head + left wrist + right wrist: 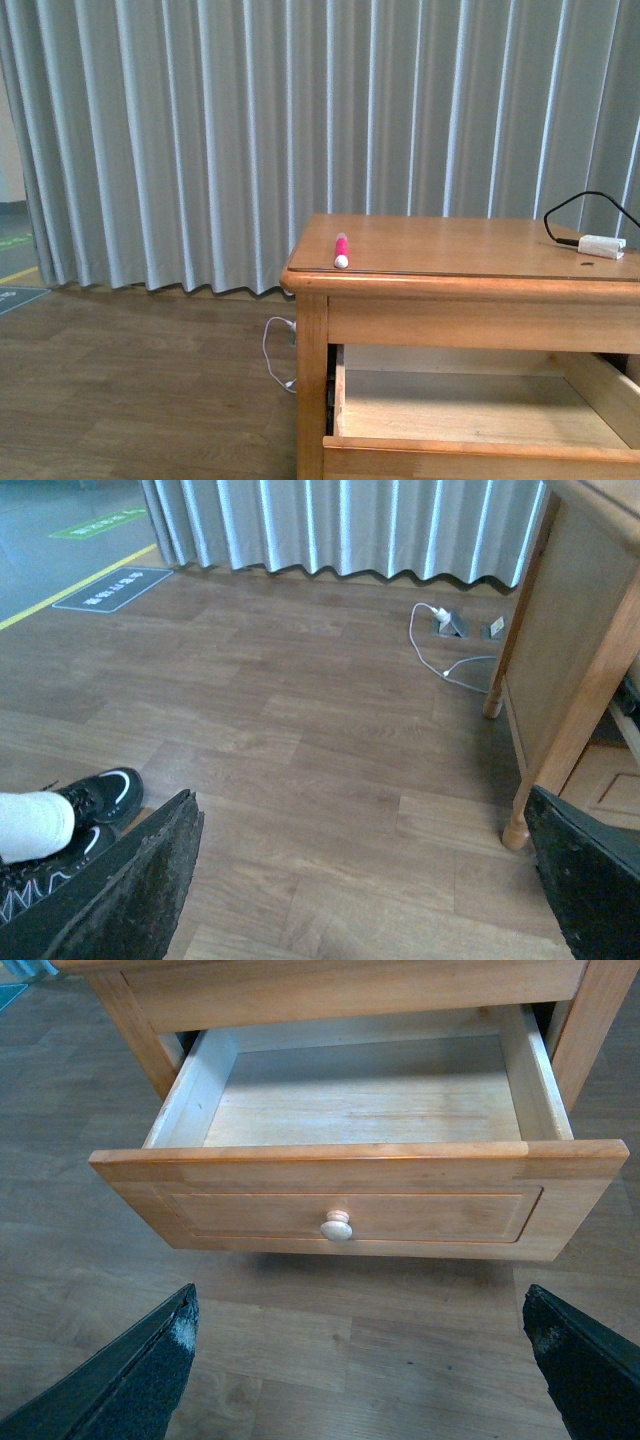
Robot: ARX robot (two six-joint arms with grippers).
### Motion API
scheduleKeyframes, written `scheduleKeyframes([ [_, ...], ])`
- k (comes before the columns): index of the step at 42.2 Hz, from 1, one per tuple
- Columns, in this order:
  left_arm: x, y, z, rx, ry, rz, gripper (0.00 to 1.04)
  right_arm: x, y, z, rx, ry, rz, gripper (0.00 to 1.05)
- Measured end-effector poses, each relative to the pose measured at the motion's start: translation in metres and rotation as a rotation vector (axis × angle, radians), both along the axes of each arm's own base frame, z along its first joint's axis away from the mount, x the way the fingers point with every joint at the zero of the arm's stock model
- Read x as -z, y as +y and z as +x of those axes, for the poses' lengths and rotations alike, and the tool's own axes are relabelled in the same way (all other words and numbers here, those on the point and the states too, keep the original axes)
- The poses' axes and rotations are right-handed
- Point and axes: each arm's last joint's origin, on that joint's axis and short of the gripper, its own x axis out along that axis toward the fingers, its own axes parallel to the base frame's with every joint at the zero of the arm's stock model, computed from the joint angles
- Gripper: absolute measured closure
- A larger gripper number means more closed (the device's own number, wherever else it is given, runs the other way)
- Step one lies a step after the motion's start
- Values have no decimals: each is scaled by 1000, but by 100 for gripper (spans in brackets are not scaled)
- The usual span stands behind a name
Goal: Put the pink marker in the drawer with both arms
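No readable text or labels

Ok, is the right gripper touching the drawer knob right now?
Apart. The right wrist view shows the right gripper open and held off the drawer, with bare floor plainly visible between it and the knob.
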Motion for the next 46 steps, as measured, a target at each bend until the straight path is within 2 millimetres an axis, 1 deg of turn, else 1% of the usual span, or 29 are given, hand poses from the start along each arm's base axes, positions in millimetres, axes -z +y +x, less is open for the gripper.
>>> scheduleKeyframes([
  [2,-16,-7,8,5,-21,-3,6,0,0,0,0,0,0,9],
  [4,-33,-14,21,19,-45,-4,6,0,0,0,0,0,0,9],
  [6,-48,-22,39,42,-53,6,6,0,0,0,0,0,0,9],
  [9,-63,-35,71,88,-50,23,6,0,0,0,1,0,1,9],
  [12,-73,-51,107,148,-13,39,6,0,0,0,1,0,2,9],
  [20,-89,-81,172,223,21,46,6,0,0,0,1,0,2,9],
  [22,-96,-93,194,247,24,44,6,0,0,0,1,0,2,9],
  [26,-103,-109,221,255,24,45,6,0,0,0,1,0,2,9],
  [29,-107,-125,250,269,46,44,6,0,0,0,1,0,2,9],
  [32,-107,-135,268,273,56,45,6,0,0,0,1,0,2,9],
  [35,-107,-147,283,280,56,47,6,0,0,0,1,0,2,9],
  [36,-107,-148,286,282,56,48,6,0,0,0,1,0,2,9],
  [37,-107,-154,293,285,58,49,6,0,0,0,1,0,2,9],
  [41,-104,-166,308,294,73,57,6,0,0,0,1,0,2,9],
  [46,-95,-187,334,312,108,67,6,0,0,0,1,0,2,9],
])
